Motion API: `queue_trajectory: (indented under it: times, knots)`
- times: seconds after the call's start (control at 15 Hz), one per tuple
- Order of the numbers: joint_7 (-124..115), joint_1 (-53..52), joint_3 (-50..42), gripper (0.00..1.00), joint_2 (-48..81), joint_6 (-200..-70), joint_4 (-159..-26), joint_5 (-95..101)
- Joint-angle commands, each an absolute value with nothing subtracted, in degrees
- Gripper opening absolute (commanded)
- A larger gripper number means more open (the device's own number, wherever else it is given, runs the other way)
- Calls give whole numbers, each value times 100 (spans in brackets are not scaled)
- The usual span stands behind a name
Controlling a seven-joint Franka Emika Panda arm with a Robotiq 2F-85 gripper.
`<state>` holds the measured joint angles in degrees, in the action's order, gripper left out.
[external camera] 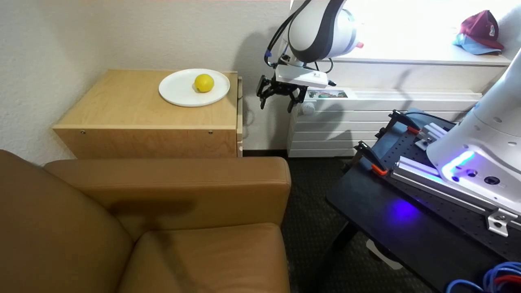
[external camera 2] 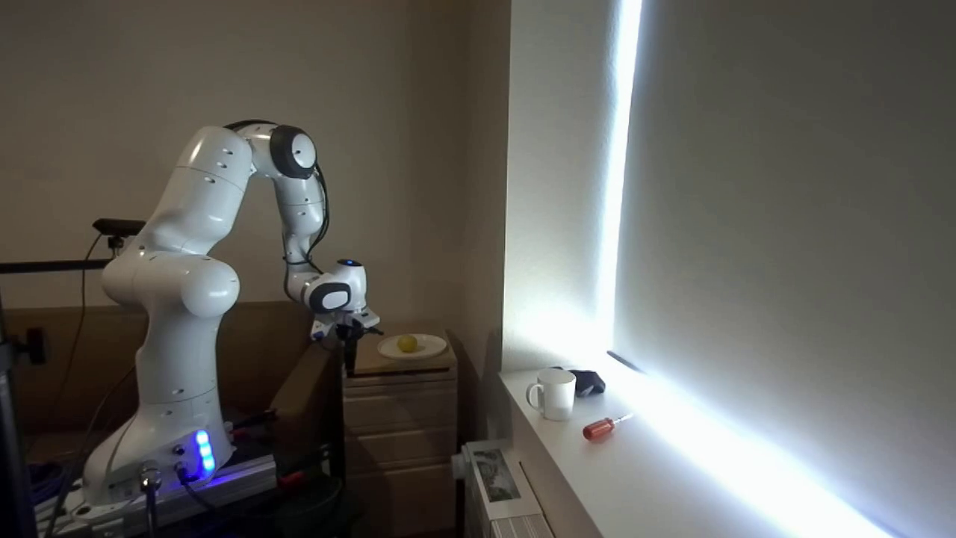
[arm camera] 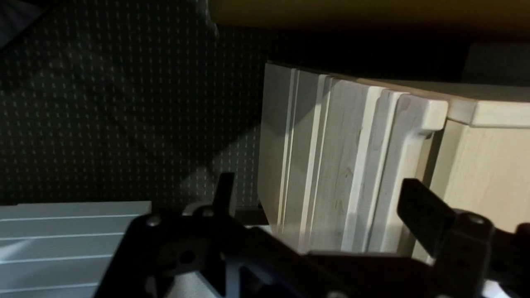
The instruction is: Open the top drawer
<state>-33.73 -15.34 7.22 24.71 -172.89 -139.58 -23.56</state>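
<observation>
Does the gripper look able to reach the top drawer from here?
Probably yes: the gripper hangs open in front of the nightstand, and nothing visible stands between it and the top drawer.

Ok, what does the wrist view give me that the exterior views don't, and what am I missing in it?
Only the wrist view: a close look down on the drawer fronts, with the rounded corner of the top drawer clear to see.

Only outside it: the round yellow item and the robot's base, in both exterior views; the white mug and red-handled screwdriver, in an exterior view.

Shared by wrist and exterior views: the nightstand, the fingers, the radiator and the brown sofa.
</observation>
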Motion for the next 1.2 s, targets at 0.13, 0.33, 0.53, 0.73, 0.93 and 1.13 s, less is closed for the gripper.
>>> queue_trajectory:
  times: [0.13, 0.33, 0.53, 0.73, 0.93, 1.13]
  knots:
    - [-3713, -1883, 328, 100, 3502, -18311, -13301, -2303]
    - [-3752, -1724, 499, 100, 3888, -18467, -12850, -2387]
    - [-3681, -1769, 468, 100, 3837, -18350, -12875, -2387]
    - [-3677, -1642, 593, 100, 4017, -18344, -12628, -2402]
    - [-3722, -1702, 490, 100, 4207, -18359, -12474, -2416]
    - [-3774, -1666, 511, 100, 4443, -18423, -12282, -2464]
